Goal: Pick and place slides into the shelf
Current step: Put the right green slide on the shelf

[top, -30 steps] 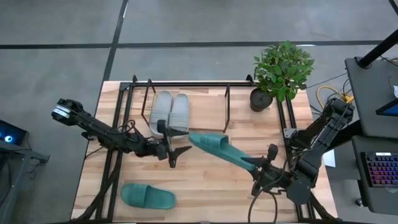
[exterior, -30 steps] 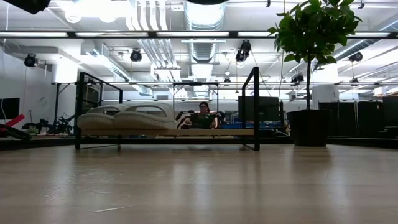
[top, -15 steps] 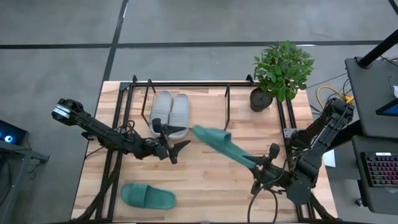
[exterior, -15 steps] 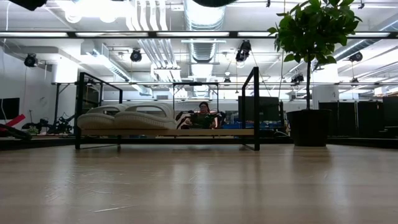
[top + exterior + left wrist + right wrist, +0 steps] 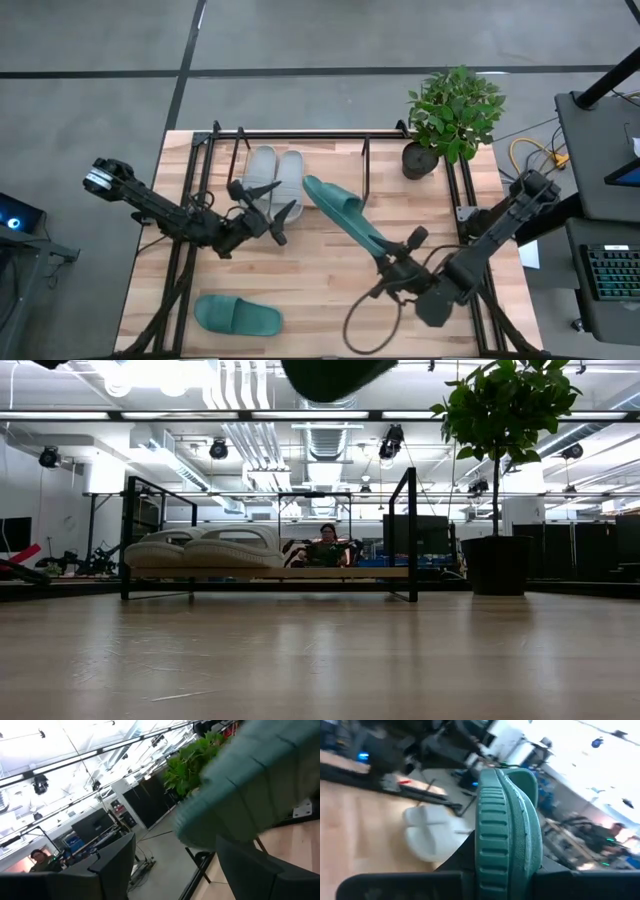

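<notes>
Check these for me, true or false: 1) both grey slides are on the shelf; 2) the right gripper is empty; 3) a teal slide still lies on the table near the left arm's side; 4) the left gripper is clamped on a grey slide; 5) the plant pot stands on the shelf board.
1) True: the two grey slides sit side by side on the shelf.
2) False: the right gripper is shut on a teal slide, held tilted high in the air, not yet at the shelf.
3) True: the second teal slide lies flat on the table.
4) False: the left gripper is open, holding nothing.
5) False: the plant pot stands on the table, outside the shelf frame.
</notes>
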Robot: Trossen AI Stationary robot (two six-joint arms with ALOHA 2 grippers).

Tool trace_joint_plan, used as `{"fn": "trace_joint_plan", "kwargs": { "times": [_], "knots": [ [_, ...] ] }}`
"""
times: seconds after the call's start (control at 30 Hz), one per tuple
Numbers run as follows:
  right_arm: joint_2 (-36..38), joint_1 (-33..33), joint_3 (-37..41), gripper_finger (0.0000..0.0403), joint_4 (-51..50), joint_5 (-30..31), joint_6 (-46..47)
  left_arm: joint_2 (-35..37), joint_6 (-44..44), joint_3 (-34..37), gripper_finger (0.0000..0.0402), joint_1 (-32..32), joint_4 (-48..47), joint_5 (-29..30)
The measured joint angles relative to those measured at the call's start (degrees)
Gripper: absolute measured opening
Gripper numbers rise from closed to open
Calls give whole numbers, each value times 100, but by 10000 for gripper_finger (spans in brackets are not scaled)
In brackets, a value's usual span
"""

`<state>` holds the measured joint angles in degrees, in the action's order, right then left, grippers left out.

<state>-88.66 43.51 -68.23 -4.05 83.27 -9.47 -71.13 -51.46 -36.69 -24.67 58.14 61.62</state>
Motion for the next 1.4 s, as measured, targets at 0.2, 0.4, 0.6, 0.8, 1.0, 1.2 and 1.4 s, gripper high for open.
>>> {"fn": "trace_joint_plan", "kwargs": {
  "times": [0.2,0.4,0.6,0.8,1.0,1.2,1.4],
  "knots": [
    [-745,-246,-1032,46,1,718,-708,92,-288,0,258,-241,-7,811],
    [-1314,-527,-1612,46,5,673,-971,306,-597,12,258,-725,-61,2626],
    [-1504,-915,-1536,46,-68,678,-661,442,-588,31,258,-1116,-56,2670],
    [-1526,-1320,-1438,46,-742,670,-89,416,-581,39,258,-1145,-62,2532],
    [-1528,-1527,-1403,46,-1727,616,758,400,-590,39,258,-1145,-62,2479],
    [-1541,-1603,-1277,46,-2427,-144,1968,402,-591,39,258,-1145,-62,2485],
    [-1547,-1742,-840,46,-2440,-322,2368,402,-592,42,258,-1145,-62,2488]
  ]
}}
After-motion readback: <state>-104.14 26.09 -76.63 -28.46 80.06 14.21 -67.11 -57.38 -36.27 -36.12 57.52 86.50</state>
